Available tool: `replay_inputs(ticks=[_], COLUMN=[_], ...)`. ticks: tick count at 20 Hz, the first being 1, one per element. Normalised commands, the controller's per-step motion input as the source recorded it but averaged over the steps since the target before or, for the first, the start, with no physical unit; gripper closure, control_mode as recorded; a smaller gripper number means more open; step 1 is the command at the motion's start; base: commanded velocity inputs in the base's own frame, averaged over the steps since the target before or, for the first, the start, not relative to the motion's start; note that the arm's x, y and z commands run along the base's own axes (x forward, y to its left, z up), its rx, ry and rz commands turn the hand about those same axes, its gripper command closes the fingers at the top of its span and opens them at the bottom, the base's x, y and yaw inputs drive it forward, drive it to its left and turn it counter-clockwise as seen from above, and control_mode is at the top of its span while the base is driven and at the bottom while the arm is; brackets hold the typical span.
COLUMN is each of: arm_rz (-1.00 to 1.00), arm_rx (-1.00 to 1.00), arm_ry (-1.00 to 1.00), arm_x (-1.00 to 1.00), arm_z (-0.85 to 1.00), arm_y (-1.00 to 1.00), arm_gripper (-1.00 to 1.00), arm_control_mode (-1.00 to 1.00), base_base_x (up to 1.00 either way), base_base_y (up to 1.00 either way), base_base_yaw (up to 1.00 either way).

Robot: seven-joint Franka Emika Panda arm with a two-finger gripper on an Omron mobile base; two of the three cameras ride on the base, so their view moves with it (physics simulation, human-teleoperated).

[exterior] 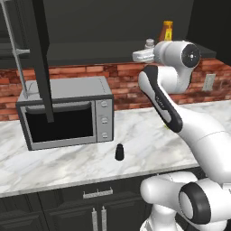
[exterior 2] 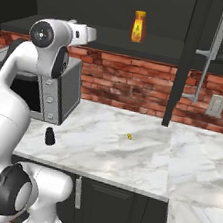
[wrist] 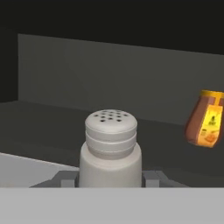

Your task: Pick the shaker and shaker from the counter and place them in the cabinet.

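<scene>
One small light grey shaker with a silvery cap point(wrist: 110, 146) is being held tight in the jaws, up over the dark cabinet shelf point(wrist: 39, 127). Next, setting it down calls for care. The little black shaker point(exterior: 119, 152) is waiting on the white marble tabletop point(exterior: 149, 149).

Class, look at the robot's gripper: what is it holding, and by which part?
The gripper holds the light grey shaker by its lower body, below the silvery cap, fingers on either side.

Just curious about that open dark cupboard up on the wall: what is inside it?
An orange-yellow bottle stands on the shelf, and the gripper holds a light grey shaker inside the cabinet. The arm hides part of the shelf.
</scene>
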Motion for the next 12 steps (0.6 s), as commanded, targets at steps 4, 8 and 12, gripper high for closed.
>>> replay_inputs(ticks=[4,8,12], arm_rz=[0.0,0.0,0.0], arm_rx=[0.0,0.0,0.0], arm_ry=[0.0,0.0,0.0], arm_x=[0.26,0.31,0.36], arm_z=[-0.03,-0.11,-0.17], arm_y=[0.0,0.0,0.0], arm_gripper=[1.0,1.0,1.0], arm_control_mode=[-1.0,-1.0,-1.0], base_base_x=[0.0,0.0,0.0], base_base_y=[0.0,0.0,0.0], base_base_yaw=[0.0,0.0,0.0])
